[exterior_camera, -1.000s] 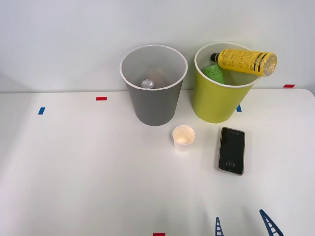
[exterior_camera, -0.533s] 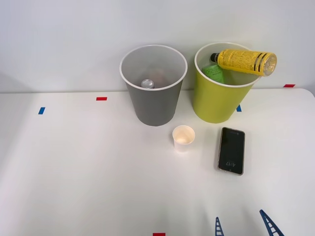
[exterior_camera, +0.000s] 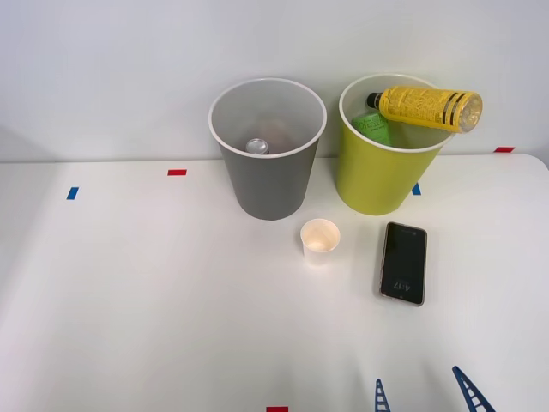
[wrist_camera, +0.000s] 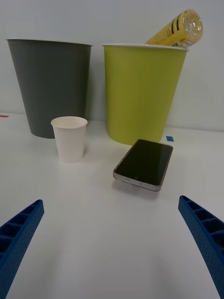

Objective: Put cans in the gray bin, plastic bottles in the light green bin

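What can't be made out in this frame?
- Can: front view, round top showing; body hidden in the gray bin.
- Green item in the light green bin: mostly hidden by wall and yellow bottle.
- Right gripper: both views, fingers cut off by the bottom edge.

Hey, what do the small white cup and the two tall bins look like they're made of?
The white cup looks like matte paper: thin wall, rolled lip, no shine. The gray bin and the light green bin look like molded plastic: smooth, evenly colored walls with a soft sheen and a white rim. That is judged by look alone.
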`<state>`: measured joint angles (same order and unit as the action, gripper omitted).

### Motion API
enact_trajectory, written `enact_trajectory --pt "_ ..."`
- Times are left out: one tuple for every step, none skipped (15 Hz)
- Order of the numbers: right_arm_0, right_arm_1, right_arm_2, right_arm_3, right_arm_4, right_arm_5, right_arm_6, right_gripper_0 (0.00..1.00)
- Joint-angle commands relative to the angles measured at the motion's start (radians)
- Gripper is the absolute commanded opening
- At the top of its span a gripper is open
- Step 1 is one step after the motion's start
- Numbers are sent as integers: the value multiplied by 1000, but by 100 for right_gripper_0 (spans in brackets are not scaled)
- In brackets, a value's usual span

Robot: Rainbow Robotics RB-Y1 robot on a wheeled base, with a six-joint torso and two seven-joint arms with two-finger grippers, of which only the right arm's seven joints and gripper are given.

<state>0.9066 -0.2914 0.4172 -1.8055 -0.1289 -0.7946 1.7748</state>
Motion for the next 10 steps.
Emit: enact_trajectory --pt "0 0 0 0 0 0 0 100" --pt "0 0 0 0 0 0 0 100" --pt "0 0 0 0 0 0 0 100" --pt "0 0 0 0 0 0 0 100" --pt "0 0 0 0 0 0 0 100" --pt "0 0 0 0 0 0 0 100" --pt "0 0 0 0 0 0 0 100" --pt "0 0 0 0 0 0 0 100" --pt "0 0 0 0 0 0 0 100" --pt "0 0 0 0 0 0 0 100"
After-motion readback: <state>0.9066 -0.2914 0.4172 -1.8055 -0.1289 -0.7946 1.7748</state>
